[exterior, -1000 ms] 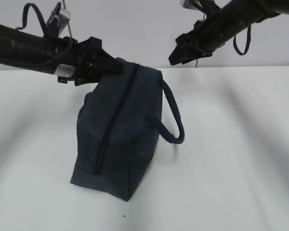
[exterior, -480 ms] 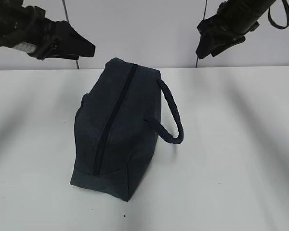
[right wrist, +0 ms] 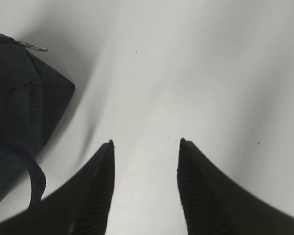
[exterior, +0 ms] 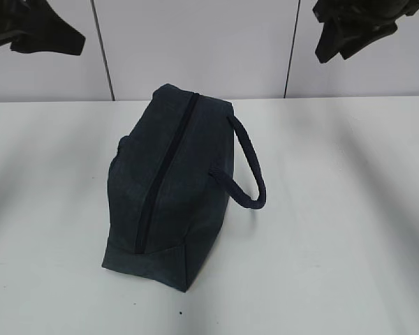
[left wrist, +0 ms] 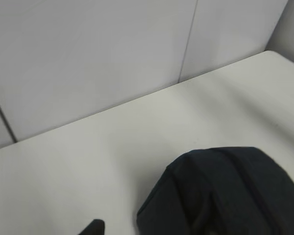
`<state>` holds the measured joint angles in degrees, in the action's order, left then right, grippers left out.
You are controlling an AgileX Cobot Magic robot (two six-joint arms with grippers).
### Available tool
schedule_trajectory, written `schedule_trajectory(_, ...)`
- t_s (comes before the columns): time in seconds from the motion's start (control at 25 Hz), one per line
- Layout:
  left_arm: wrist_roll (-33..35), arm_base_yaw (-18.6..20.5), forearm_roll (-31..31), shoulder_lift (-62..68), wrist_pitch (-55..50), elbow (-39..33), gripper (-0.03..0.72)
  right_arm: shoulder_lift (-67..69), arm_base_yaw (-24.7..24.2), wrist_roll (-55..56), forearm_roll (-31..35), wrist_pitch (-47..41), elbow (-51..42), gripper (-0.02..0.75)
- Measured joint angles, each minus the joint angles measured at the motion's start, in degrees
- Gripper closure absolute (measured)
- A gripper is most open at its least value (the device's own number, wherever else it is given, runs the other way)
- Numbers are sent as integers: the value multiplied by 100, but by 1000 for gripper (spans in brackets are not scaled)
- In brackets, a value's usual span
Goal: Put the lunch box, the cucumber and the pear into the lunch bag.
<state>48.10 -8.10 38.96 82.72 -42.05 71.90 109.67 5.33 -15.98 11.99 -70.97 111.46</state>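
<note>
Evidently you are keeping both hands clear, the right hand [right wrist: 146, 147] gaping empty and the left hand [exterior: 35, 31] showing too little to judge, because the lunch bag [exterior: 169, 188] is sitting mid-tabletop [exterior: 349, 230] nearer the back edge, zipped closed.

Lunch bag [exterior: 169, 188]: dark navy woven cloth, matt, faintly heathered; its zipper [exterior: 166, 171] runs as a darker matt strip, with a thin silvery metal ring pull [right wrist: 33, 47]. Handle [exterior: 246, 167]: padded cord of the same cloth. Table [exterior: 335, 230]: smooth, matt white. Right gripper [right wrist: 145, 147] fingers [right wrist: 206, 191]: matt black, finely ribbed.
</note>
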Motion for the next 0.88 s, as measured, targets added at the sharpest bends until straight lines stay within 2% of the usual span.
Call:
schedule_trajectory(0.32, -2952, 0, -2907, -421, -614, 0, 316, -748, 0, 337, -21, -58, 0, 409)
schedule_trajectory(0.44, -3707, 5, -3712, -587, -1093, 0, 316, -1047, 0, 371, -21, -69, 0, 425)
schedule_trajectory(0.6, -4174, 5, -4171, -882, -1577, 0, 316, -1512, 0, 384, -21, -92, 0, 437)
schedule_trajectory(0.88, -4369, 5, -4237, -1579, -2343, 0, 316, -2707, 0, 384, -11, -113, -454, 440)
